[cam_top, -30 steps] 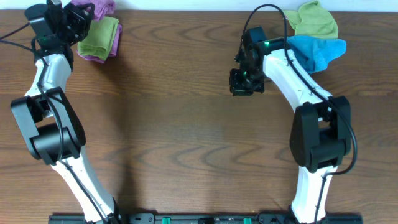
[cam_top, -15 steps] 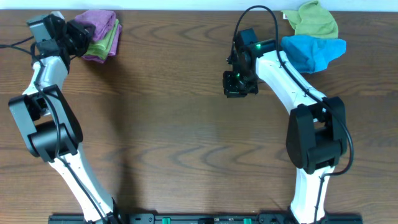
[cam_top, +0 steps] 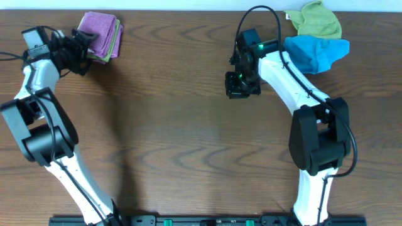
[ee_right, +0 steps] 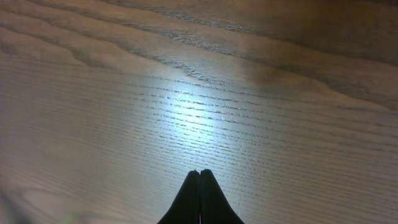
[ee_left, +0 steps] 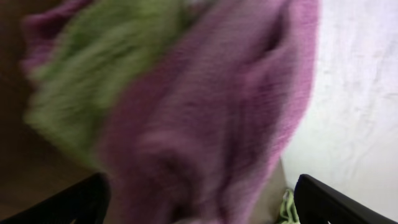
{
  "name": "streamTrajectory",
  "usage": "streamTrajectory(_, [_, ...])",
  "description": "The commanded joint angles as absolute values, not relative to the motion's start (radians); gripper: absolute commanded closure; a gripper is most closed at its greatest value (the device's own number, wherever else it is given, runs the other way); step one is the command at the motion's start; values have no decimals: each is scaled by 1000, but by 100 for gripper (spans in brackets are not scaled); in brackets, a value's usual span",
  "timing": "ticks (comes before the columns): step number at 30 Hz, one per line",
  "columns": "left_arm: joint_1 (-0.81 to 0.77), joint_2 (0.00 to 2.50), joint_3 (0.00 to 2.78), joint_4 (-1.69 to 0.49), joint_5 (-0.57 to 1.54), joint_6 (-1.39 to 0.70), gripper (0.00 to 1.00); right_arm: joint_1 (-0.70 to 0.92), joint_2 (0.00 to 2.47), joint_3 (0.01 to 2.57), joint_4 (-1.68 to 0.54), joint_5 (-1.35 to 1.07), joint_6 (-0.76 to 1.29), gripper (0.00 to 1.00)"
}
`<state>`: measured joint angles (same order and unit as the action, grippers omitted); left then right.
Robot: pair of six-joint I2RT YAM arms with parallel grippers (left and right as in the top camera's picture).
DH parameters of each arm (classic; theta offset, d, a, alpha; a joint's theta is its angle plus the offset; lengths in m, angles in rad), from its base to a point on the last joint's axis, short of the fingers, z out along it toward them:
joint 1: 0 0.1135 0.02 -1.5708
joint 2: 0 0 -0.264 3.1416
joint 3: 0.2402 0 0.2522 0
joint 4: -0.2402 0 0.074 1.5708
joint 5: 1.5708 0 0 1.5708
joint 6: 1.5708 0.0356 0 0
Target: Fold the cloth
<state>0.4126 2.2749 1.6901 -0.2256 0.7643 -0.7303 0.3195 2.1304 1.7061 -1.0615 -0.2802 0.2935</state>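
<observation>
A: How do the left jaws stand?

B: Wide apart. In the left wrist view their two black tips sit at opposite bottom corners with nothing pinched between them. Just ahead, blurred and filling the view, is the purple towel (ee_left: 236, 124).

A: And the right jaws?

B: Pressed together and empty. They point down at bare wood of the surface (ee_right: 199, 93), a little right of the middle and toward the far side.

A: So where does the towel lie?

B: At the far left of the surface, just to the right of the left jaws. I can't tell whether they touch it. It sits as a small squared stack on a folded green cloth (cam_top: 112, 50), whose edge shows along its right side.

A: How far along is the job?

B: I'd judge the folding done. The towel is compact, with no loose flap showing. What seems left is only to draw the left arm clear. I can't make out the white tag.

A: Anything else about?

B: At the far right, a blue cloth (cam_top: 317, 53) and a crumpled green cloth (cam_top: 319, 20) lie in loose heaps. Both are well apart from the towel, and neither is in any jaws.
</observation>
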Motion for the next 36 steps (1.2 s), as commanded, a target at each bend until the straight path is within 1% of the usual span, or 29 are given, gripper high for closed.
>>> streamTrajectory(1, [446,2189,1711,-288,764,-634,5,329,2098,1723,-1063,-281,275,98])
streamTrajectory(5, [466,2071,1711,-455,650,-514,5,327,2085,1730,-1076,-281,265,99])
streamTrajectory(8, [470,1966,1711,-599,602,-369,5,327,2046,1746,-1096,-266,236,99])
streamTrajectory(12, [443,1769,1711,-891,500,-113,5,327,1909,1753,-1148,-120,225,99])
streamTrajectory(16, [413,1621,1711,-992,463,-56,5,321,1777,1753,-1172,-93,199,99])
streamTrajectory(17, [408,1588,1710,-1000,468,-56,5,319,1747,1753,-1178,-93,199,97])
streamTrajectory(18, [398,1548,1710,-1011,468,-56,5,318,1713,1753,-1188,-93,199,80])
streamTrajectory(19, [386,1503,1710,-1022,461,-52,5,317,1676,1753,-1203,-93,199,58])
streamTrajectory(20, [376,1470,1710,-1029,459,-44,5,316,1646,1753,-1217,-93,199,45])
streamTrajectory(21, [357,1426,1710,-1037,454,-35,5,315,1610,1753,-1238,-92,192,24])
streamTrajectory(22, [338,1391,1710,-1045,437,-29,5,315,1584,1753,-1254,-85,193,7])
streamTrajectory(23, [319,1362,1710,-1053,416,-22,5,316,1555,1753,-1274,-75,193,1])
streamTrajectory(25, [242,1280,1701,-1070,338,-15,5,315,1483,1752,-1320,-47,194,1])
streamTrajectory(29, [57,1168,1628,-1064,281,31,5,319,1339,1723,-1365,43,194,1])
streamTrajectory(32, [-78,1107,1508,-1064,179,30,5,323,1205,1596,-1320,55,194,1])
streamTrajectory(36, [-174,1058,1319,-1041,181,-9,5,322,1023,1336,-1200,52,197,1])
